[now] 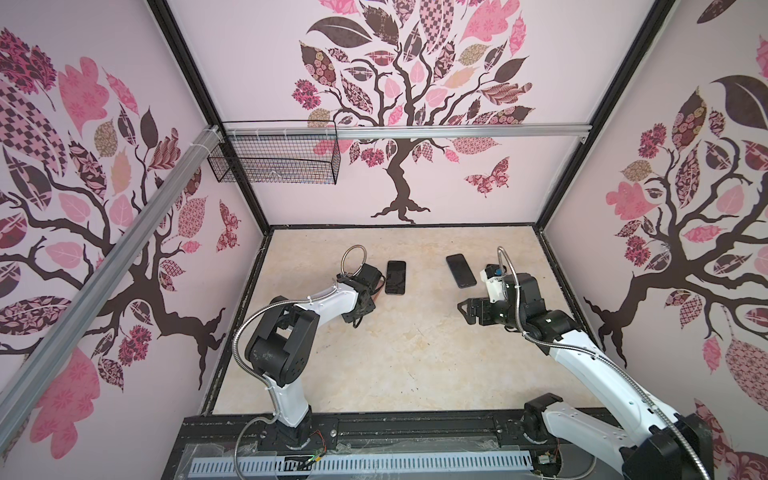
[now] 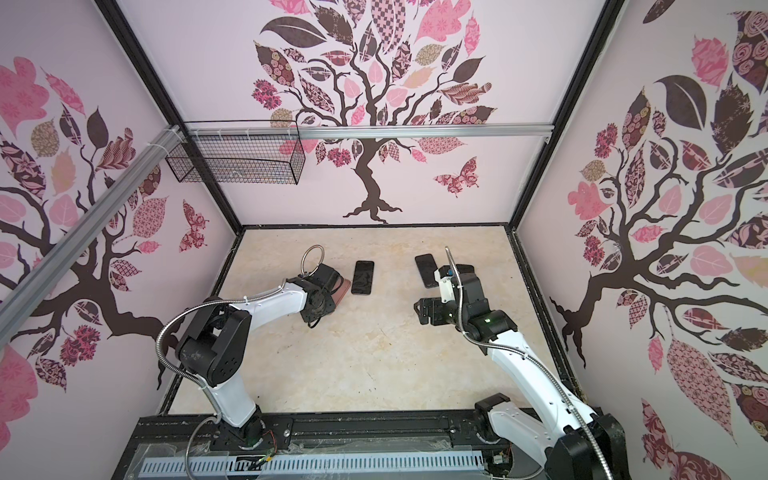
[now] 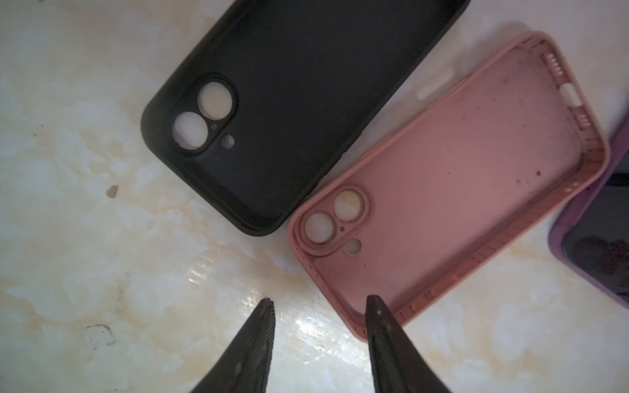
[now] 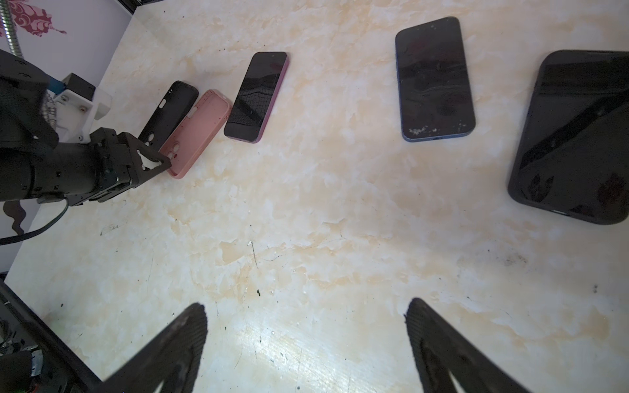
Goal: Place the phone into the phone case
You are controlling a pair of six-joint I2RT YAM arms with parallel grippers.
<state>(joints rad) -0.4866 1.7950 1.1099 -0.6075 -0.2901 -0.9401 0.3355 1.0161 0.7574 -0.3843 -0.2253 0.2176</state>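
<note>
An empty pink phone case (image 3: 459, 187) lies open side up on the marble table, with an empty black phone case (image 3: 306, 102) beside it. A purple-edged phone (image 4: 255, 98) lies screen up just past the pink case. My left gripper (image 3: 320, 301) hangs low over the pink case's camera-end corner. Its jaws are apart: one fingertip (image 3: 374, 306) is over the case's rim, the other over bare table, and nothing is held. My right gripper (image 4: 306, 306) stands open above bare table near a blue-edged phone (image 4: 435, 81). In both top views the left arm hides most of the cases.
A larger black phone (image 4: 575, 136) lies beyond the blue one, close to the right arm. A wire basket (image 1: 274, 158) hangs on the back wall rail. Patterned walls close in the table (image 1: 374, 365) on three sides, and a black rail (image 1: 374, 432) runs along the front.
</note>
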